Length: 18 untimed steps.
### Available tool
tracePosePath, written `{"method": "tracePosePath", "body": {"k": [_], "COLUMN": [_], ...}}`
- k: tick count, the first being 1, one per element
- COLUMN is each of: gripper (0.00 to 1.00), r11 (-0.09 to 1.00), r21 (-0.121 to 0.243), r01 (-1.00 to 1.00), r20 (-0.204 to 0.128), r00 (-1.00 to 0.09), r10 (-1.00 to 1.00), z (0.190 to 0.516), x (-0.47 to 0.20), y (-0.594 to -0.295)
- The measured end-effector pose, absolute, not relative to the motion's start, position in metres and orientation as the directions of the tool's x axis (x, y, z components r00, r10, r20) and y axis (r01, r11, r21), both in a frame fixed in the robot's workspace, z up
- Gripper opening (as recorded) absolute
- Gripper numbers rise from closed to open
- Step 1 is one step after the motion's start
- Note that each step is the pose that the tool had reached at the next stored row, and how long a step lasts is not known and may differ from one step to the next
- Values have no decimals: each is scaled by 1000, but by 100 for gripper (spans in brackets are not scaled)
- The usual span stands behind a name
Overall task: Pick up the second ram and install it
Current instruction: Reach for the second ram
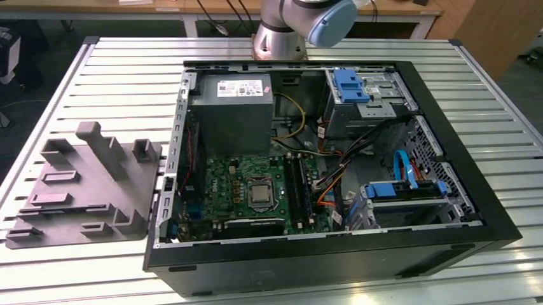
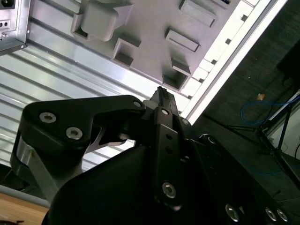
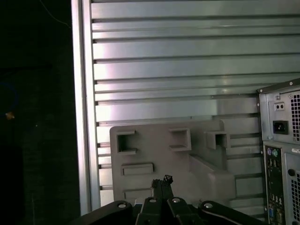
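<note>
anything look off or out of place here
Nothing stands out: the open computer case lies flat on the slatted table, the grey fixture sits flat beside it, and the gripper hangs over that fixture.

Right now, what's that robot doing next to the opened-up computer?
The robot arm's black gripper hangs over the grey plastic holder tray. The tray lies on the silver slatted metal table, beside the open black computer case. The fingers are shut together. Inside the case, the green motherboard lies uncovered.
</note>
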<state>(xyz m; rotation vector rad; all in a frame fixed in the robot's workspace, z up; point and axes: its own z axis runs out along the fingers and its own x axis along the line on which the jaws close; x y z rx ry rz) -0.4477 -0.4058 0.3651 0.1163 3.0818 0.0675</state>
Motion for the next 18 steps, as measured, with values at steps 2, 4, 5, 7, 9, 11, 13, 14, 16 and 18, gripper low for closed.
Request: {"method": "tracePosePath", "body": {"k": [2, 4, 5, 7, 9, 11, 13, 14, 16, 18], "gripper": [10, 10, 10, 10, 10, 10, 10, 10, 10, 10], "r11": [996, 996, 996, 996, 996, 996, 996, 996, 996, 996], "r21": [46, 46, 46, 46, 46, 46, 46, 46, 45, 45], "r01": [74, 74, 74, 74, 74, 74, 74, 74, 74, 74], "r20": [-55, -55, -55, -55, -55, -54, -54, -53, -52, -50], "r00": [-996, -996, -996, -996, -996, -996, -996, -996, -996, -996], "r10": [77, 77, 77, 77, 77, 77, 77, 77, 77, 77], "z": [363, 361, 360, 358, 356, 355, 353, 353, 351, 349], "x": [-448, -448, -448, -448, -448, -448, -448, -448, -448, -448], "y": [-408, -412, -414, -419, -424, -429, -434, -437, -442, -446]}}
